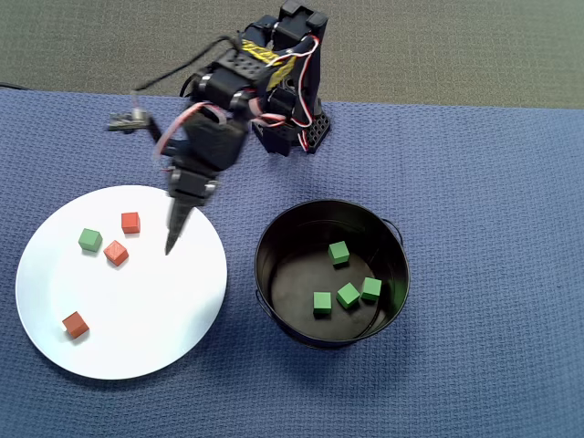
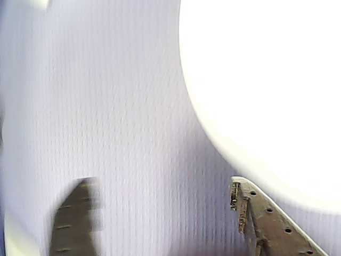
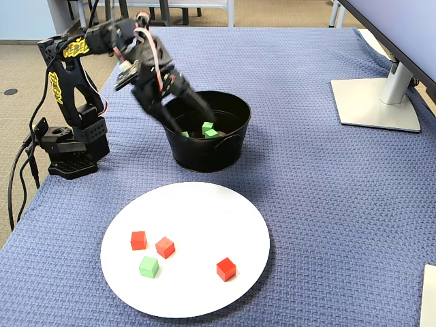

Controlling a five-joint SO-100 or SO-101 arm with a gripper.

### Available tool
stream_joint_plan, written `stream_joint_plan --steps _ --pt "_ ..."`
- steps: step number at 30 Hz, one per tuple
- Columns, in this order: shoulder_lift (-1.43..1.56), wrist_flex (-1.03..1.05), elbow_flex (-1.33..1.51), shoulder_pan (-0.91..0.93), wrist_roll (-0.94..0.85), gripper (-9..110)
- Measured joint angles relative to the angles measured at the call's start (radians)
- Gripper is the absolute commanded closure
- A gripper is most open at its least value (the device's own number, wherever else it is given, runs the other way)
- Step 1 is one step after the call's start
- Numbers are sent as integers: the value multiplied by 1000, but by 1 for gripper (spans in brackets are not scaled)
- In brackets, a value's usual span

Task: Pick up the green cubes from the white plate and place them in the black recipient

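Observation:
One green cube (image 1: 89,239) (image 3: 148,267) lies on the white plate (image 1: 137,310) (image 3: 204,225) beside three red-orange cubes. Several more green cubes (image 1: 348,294) (image 3: 210,129) rest on the floor of the black recipient (image 1: 259,274) (image 3: 204,155), to the plate's right in the overhead view. My gripper (image 1: 172,239) (image 3: 194,112) hangs in the air over the plate's bucket-side part, well clear of the cube. In the wrist view the gripper (image 2: 160,184) is open, its fingers (image 2: 74,218) wide apart with only blue cloth between them, and the plate (image 2: 266,80) is a bright patch.
Red-orange cubes (image 1: 130,222) (image 1: 116,252) (image 1: 75,324) share the plate. The arm's base (image 1: 292,128) stands at the blue cloth's far edge. In the fixed view a monitor stand (image 3: 378,102) sits at the right.

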Motion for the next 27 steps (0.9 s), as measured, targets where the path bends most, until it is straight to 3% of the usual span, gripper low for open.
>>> stream_joint_plan --steps 7,20,27 --pt "-218 -147 -26 178 -121 78" --pt "-443 -172 -138 379 222 80" --pt "-518 28 -287 416 273 80"
